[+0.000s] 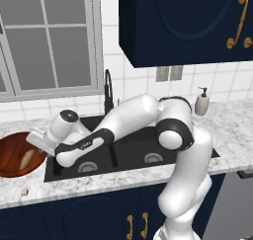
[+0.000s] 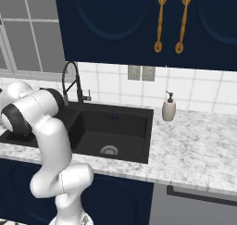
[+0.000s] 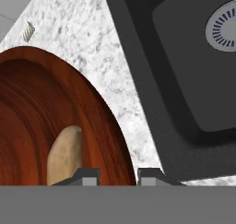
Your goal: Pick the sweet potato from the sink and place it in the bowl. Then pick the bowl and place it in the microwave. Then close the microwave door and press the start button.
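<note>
The reddish-brown wooden bowl (image 1: 11, 160) (image 3: 27, 117) rests on the marble counter left of the black sink (image 1: 133, 155) (image 2: 111, 127) (image 3: 184, 80). Inside it lies the tan sweet potato (image 1: 25, 158) (image 3: 64, 154). My arm reaches left across the sink. My gripper (image 1: 38, 148) (image 3: 118, 174) sits at the bowl's right rim. In the hand view one finger (image 3: 87, 174) is inside the bowl beside the sweet potato and the other is outside, with the jaws still open around the rim. The microwave and its door are out of view.
A dark curved faucet (image 1: 107, 88) (image 2: 71, 80) stands behind the sink. A soap dispenser (image 1: 201, 102) (image 2: 169, 109) is on the counter to the right. A small pale object (image 1: 23, 191) (image 3: 28, 31) lies near the counter's front edge. Navy cabinets hang overhead.
</note>
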### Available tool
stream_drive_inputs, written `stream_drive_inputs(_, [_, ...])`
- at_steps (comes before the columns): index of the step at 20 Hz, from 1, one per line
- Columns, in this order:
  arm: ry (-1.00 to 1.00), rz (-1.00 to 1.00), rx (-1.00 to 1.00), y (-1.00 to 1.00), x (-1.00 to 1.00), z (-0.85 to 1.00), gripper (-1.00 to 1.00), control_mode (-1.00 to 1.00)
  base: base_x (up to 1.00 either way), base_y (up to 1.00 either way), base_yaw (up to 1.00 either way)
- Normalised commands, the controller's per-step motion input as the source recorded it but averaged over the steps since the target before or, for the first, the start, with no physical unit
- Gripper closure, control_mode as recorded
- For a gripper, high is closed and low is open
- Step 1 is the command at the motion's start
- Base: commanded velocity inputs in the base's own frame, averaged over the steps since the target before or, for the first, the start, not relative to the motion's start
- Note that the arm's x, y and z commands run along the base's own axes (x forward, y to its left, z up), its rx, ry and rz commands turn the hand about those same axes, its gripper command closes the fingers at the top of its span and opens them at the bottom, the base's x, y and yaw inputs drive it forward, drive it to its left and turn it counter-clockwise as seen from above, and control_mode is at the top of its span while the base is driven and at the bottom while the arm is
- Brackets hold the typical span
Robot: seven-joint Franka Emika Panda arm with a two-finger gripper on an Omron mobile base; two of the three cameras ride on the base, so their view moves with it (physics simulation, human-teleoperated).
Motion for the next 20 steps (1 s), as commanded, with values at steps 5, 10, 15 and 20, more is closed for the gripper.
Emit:
stream_drive_inputs(5, [0.01,0.00,0.01,-0.72,-0.20,0.99,1.00,-1.00,0.00,0.00,0.00])
stream_drive_inputs(10, [0.09,0.07,-0.08,-0.76,-0.12,1.00,1.00,-1.00,0.00,0.00,0.00])
stream_drive_inputs(15, [0.16,0.07,-0.09,-0.86,-0.17,1.00,1.00,-1.00,0.00,0.00,0.00])
stream_drive_inputs(20, [0.20,0.01,0.00,-0.83,-0.07,0.95,1.00,-1.00,0.00,0.00,0.00])
